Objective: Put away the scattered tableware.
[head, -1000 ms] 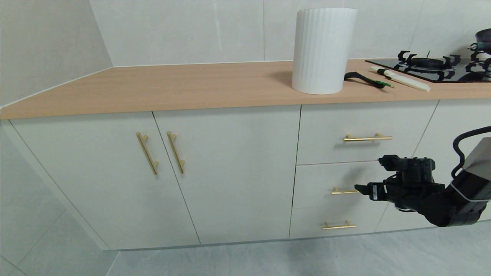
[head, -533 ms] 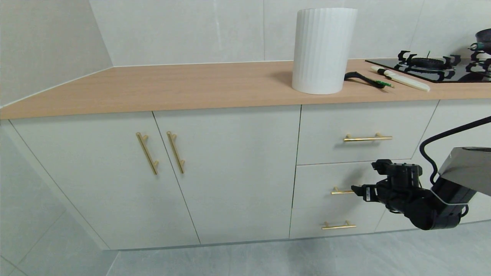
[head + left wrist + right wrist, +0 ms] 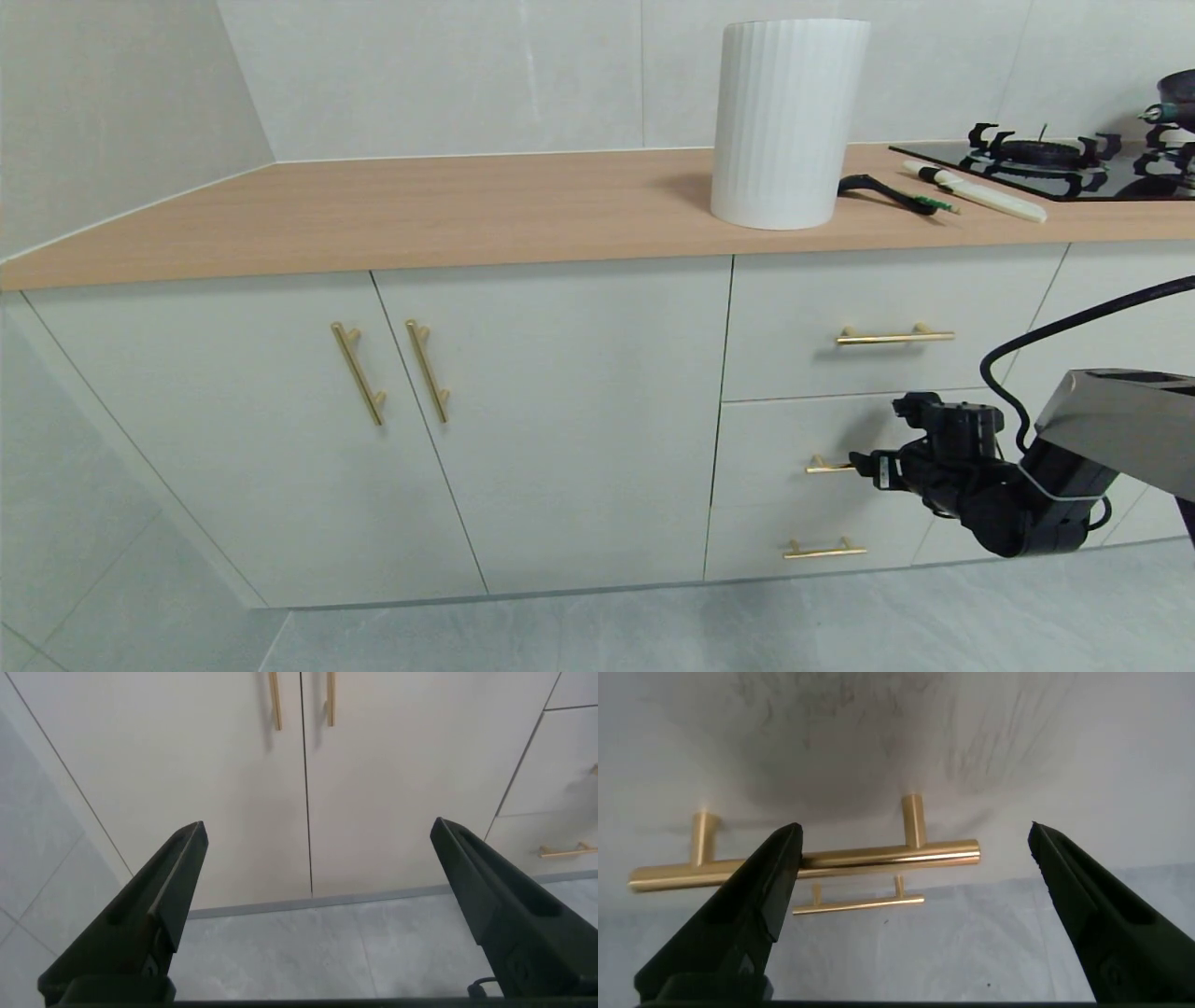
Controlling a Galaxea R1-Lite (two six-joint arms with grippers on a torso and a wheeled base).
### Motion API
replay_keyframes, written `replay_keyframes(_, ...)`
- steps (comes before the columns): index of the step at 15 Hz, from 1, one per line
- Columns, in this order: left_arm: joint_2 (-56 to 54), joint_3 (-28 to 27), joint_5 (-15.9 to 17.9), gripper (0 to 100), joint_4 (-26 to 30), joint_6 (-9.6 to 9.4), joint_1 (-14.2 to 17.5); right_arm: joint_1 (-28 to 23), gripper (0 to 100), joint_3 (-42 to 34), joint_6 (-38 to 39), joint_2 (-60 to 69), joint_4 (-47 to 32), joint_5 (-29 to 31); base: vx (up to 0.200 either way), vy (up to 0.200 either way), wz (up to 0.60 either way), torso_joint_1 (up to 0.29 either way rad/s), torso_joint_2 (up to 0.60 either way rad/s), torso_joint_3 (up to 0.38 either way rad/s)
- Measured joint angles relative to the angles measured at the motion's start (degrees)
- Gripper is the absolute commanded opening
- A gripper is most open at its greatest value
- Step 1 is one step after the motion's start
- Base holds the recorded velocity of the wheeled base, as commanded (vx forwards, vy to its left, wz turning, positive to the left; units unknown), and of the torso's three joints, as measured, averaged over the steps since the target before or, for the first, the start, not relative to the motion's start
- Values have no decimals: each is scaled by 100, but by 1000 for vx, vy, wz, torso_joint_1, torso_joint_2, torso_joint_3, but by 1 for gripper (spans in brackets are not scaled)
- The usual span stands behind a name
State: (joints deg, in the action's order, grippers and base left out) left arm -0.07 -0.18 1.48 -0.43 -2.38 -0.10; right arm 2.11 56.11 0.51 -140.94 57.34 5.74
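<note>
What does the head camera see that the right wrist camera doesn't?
Head view, missed by the right wrist view: the wooden counter, the tall white canister, the black utensil and white utensil beside it, the stove, the two cupboard door handles and the top drawer handle.

Right wrist view, missed by the head view: a close look at the fingers of the right gripper, spread wide apart.

Both: the middle drawer handle, the bottom drawer handle and the grey floor.
</note>
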Motion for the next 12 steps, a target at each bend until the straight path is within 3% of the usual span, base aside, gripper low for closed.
replay_keyframes(3, 0, 0, 2, 100, 0, 0, 0, 21, 100, 88, 0, -129, 55, 148, 0, 0, 0, 0, 0, 0)
replay_keyframes(12, 0, 0, 2, 100, 0, 2, 0, 6, 100, -584, -18, 251, -9, 6, 0, 0, 0, 0, 0, 0)
